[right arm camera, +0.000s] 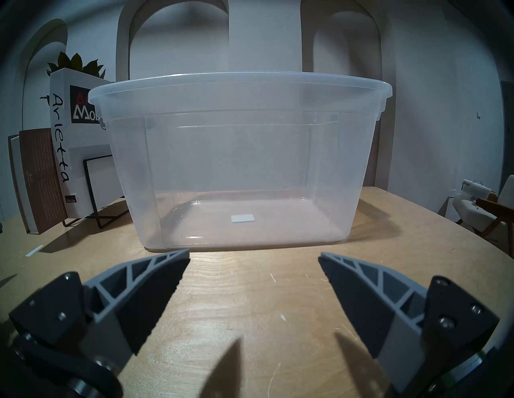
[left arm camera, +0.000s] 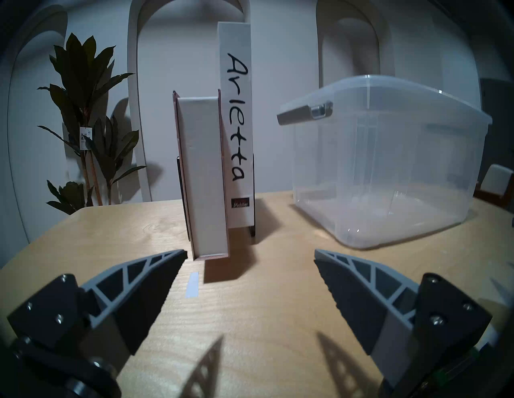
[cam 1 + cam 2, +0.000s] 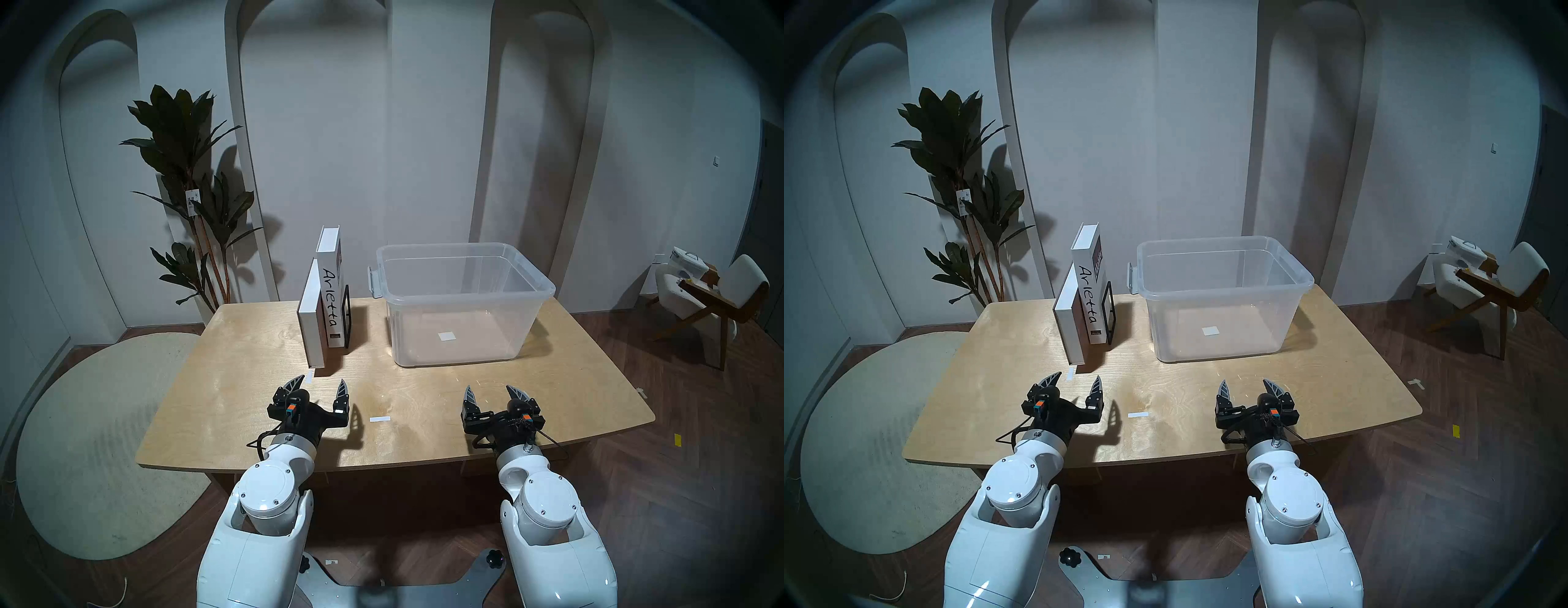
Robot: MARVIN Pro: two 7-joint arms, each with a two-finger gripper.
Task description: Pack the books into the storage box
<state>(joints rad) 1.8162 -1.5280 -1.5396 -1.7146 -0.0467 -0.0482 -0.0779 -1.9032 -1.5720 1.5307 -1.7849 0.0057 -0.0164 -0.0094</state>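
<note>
Two books stand upright side by side at the table's back left, in a black wire book stand [image 3: 348, 316]. The taller white book [image 3: 331, 305] has "Arietta" on its spine. The shorter brown-covered book [image 3: 312, 335] is on its left, with its white page edge towards me. Both show in the left wrist view, the white book [image 2: 236, 125] and the brown-covered one [image 2: 204, 180]. The clear storage box [image 3: 466, 296] stands empty to their right. My left gripper [image 3: 322, 380] is open just in front of the books. My right gripper [image 3: 488, 388] is open in front of the box [image 1: 236, 166].
The wooden table [image 3: 254, 382] has white tape strips, one near the left gripper [image 3: 309, 375] and one between the arms [image 3: 379, 419]. A potted plant [image 3: 186, 191] stands behind the table's left corner. A chair [image 3: 712, 297] is at far right and a round rug [image 3: 97, 424] at left.
</note>
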